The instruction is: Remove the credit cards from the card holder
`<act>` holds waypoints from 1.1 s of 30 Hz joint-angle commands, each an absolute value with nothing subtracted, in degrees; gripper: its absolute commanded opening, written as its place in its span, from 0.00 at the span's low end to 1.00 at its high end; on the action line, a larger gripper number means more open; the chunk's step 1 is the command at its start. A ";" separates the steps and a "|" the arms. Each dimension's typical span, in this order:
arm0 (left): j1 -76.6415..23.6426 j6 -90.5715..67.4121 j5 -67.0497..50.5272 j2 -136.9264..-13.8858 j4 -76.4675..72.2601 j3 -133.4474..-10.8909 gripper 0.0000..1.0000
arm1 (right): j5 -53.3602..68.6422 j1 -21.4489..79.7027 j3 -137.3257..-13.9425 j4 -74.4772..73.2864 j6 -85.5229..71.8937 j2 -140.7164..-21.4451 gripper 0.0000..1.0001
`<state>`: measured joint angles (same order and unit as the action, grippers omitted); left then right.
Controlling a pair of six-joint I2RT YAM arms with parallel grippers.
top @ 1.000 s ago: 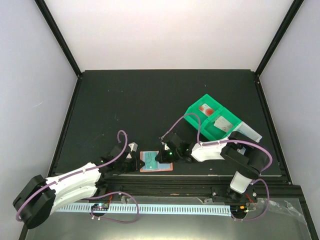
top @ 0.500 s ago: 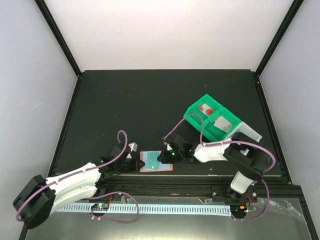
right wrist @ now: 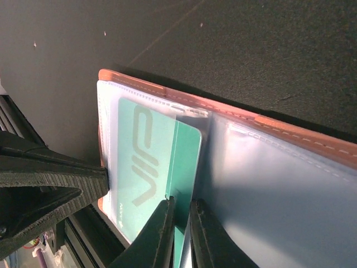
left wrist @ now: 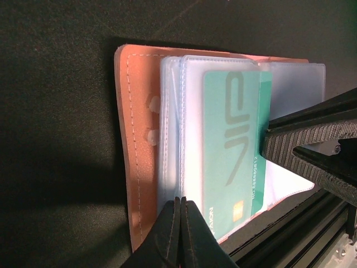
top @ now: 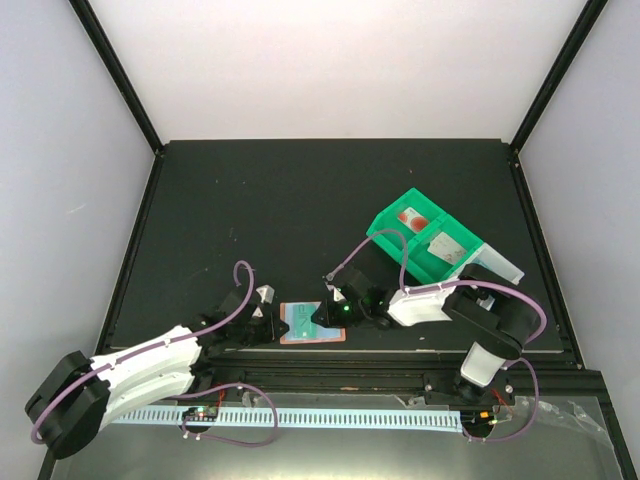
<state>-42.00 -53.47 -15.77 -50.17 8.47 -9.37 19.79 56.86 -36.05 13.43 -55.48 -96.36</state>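
Note:
The salmon-orange card holder (top: 288,338) lies open near the table's front edge, with its clear sleeves (right wrist: 279,190) fanned out. A teal credit card (left wrist: 231,145) marked VIP sticks partly out of one sleeve. My right gripper (right wrist: 181,209) stands over the card's bare corner, its fingers parted by a narrow slit with the teal edge showing in the gap. My left gripper (left wrist: 181,204) is shut, and its tips press on the near edge of the sleeves at the holder's (left wrist: 139,139) left side. In the top view the two grippers flank the card (top: 303,322) from left (top: 276,322) and right (top: 318,322).
A green plastic bin (top: 395,240) stands to the right behind the right arm, with a pale grey card (top: 448,246) and a red item (top: 412,215) inside. A metal rail (top: 330,362) runs just in front of the holder.
The right gripper's fingers have eased apart from shut to a narrow slit, and its wrist has shifted slightly. The left arm, card holder and teal card have not moved.

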 commanded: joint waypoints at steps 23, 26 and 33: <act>-41.76 -54.62 -14.59 -47.96 11.40 -9.48 0.02 | 17.84 53.28 -29.14 13.40 -55.37 -88.09 0.01; -41.75 -55.18 -15.14 -47.22 12.02 -10.00 0.01 | 17.48 53.04 -28.88 12.31 -55.16 -86.20 0.01; -41.75 -57.47 -17.64 -40.47 14.53 -12.97 0.22 | 14.46 53.00 -28.56 6.83 -53.30 -79.85 0.01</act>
